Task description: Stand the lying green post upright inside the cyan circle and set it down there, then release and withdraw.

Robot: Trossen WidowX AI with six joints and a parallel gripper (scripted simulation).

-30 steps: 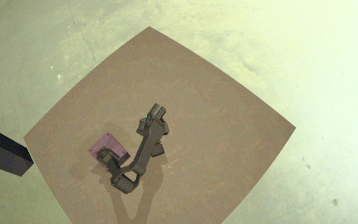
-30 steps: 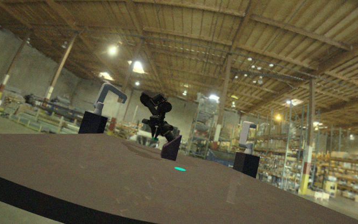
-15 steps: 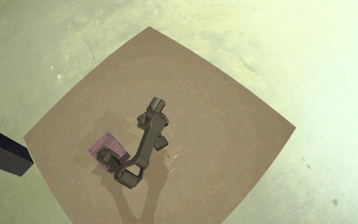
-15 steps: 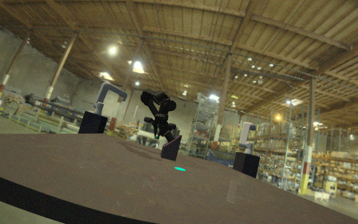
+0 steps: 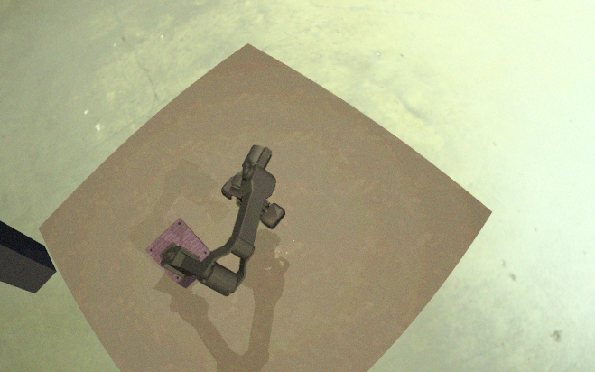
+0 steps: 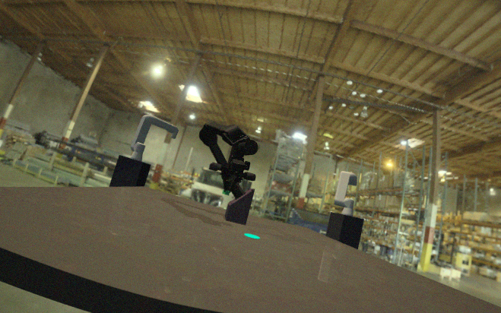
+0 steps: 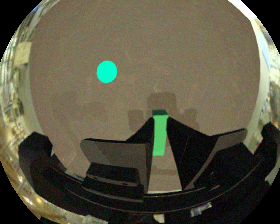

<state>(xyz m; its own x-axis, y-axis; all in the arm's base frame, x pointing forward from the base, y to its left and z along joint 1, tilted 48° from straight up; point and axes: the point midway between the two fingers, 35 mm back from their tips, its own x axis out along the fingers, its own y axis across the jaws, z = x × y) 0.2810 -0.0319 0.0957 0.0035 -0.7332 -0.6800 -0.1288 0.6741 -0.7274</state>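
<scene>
The green post (image 7: 159, 137) is between the fingertips of my gripper (image 7: 159, 120), which is shut on it. In the exterior view, only a small green bit of the post (image 6: 225, 191) shows under the dark fingers of the gripper (image 6: 226, 188), above the table top. How upright the post stands is hard to tell. The cyan circle (image 7: 106, 72) (image 6: 252, 235) lies flat on the table, up and left of the post in the wrist view, with nothing on it. In the top view, the arm hides the circle, the post and the fingertips.
The arm stands on a purple base plate (image 5: 179, 236) (image 6: 239, 210) on the brown table (image 5: 336, 184) (image 6: 127, 241). Two pale arms on black pedestals (image 6: 129, 171) (image 6: 344, 229) stand in the background in the exterior view. A dark beam (image 5: 8, 254) is at the left in the top view.
</scene>
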